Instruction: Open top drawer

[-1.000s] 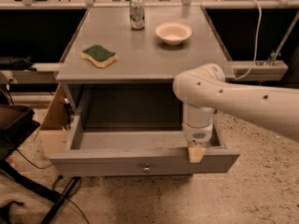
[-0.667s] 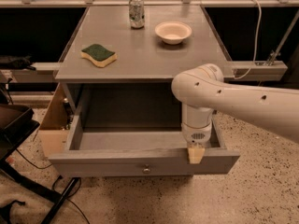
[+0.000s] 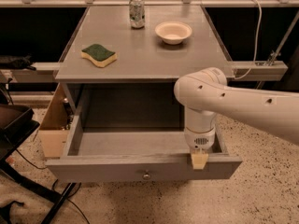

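Observation:
The top drawer (image 3: 117, 168) is a wide grey box pulled far out from under the grey table, with a small round metal knob (image 3: 146, 175) at the centre of its front. Its inside looks empty. My gripper (image 3: 199, 159) hangs from the white arm (image 3: 243, 104) that comes in from the right. It sits at the drawer's front edge, right of the knob, with a tan fingertip (image 3: 199, 161) over the rim.
On the table top (image 3: 140, 59) lie a green and yellow sponge (image 3: 98, 54), a drink can (image 3: 137, 12) and a white bowl (image 3: 173, 32). A wooden box (image 3: 52, 125) stands left of the drawer. A dark chair (image 3: 14, 129) is at the far left.
The drawer has slid a little further out toward the camera, and my gripper has stayed on its front edge.

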`<action>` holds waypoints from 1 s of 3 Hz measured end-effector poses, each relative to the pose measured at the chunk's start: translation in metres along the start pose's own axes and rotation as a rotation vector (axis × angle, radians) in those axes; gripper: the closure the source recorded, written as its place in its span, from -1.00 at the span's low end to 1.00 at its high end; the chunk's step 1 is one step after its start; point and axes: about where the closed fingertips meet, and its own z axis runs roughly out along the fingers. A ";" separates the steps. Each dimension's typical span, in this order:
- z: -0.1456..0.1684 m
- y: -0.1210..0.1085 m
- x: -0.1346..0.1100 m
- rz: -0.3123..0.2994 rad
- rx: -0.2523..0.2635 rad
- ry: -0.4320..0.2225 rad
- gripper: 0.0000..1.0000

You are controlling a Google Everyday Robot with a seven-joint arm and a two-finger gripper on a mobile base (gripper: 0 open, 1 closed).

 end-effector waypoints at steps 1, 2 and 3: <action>0.005 0.006 0.002 -0.050 -0.018 -0.010 1.00; 0.005 0.006 0.001 -0.050 -0.018 -0.010 0.62; 0.005 0.006 0.001 -0.050 -0.018 -0.010 0.16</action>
